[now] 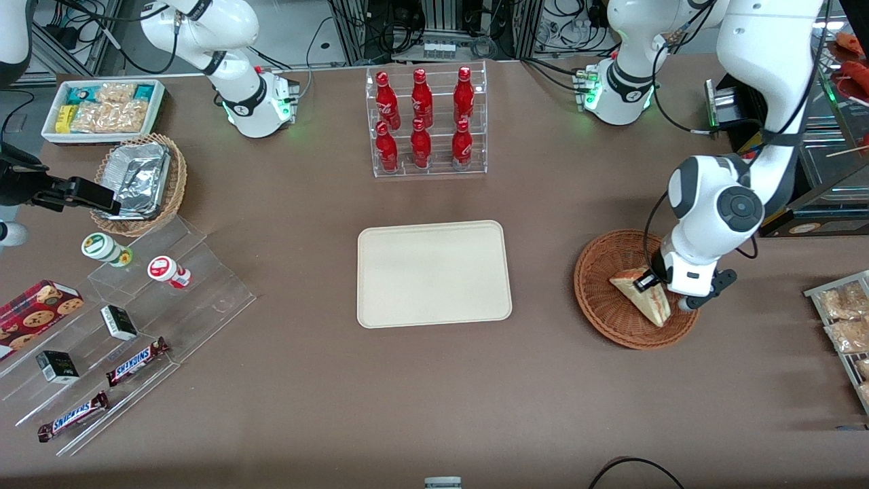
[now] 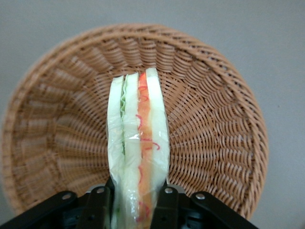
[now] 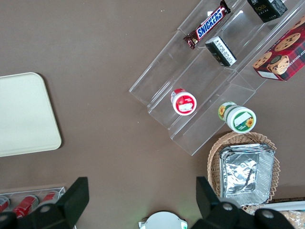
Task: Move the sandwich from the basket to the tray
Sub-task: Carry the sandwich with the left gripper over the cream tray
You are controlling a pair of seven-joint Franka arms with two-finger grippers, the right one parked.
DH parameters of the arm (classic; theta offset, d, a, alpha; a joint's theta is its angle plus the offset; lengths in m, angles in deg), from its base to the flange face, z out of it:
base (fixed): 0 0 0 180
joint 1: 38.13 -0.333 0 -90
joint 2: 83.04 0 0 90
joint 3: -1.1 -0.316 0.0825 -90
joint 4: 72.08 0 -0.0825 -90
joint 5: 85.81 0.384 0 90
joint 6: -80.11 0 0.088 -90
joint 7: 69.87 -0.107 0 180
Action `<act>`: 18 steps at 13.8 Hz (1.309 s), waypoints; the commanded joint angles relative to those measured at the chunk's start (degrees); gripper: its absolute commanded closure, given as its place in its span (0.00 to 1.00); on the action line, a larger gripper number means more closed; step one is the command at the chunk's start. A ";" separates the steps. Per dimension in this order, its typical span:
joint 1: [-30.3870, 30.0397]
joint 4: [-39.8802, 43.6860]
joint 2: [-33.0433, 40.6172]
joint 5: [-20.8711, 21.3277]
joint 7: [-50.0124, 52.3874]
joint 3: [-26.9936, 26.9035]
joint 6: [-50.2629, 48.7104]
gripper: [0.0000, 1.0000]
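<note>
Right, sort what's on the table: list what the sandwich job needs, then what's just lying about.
Needed:
- sandwich, clamped between the gripper fingers, over the basket
- reddish-brown wicker basket
- cream tray, nothing on it yet

Lying about:
- rack of red cola bottles
- foil-lined tan basket
- white bin of snack packets
- Snickers bars
- cookie box

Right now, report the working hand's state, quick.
Left hand: closed on the sandwich, gripping it from both sides, over the basket.
</note>
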 commanded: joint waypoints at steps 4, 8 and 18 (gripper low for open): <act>4.99 23.66 1.46 4.96 0.62 1.19 -28.85 1.00; 13.76 30.45 -0.03 4.08 1.68 1.63 -30.55 1.00; 34.42 41.88 -19.35 3.99 8.86 1.63 -25.73 1.00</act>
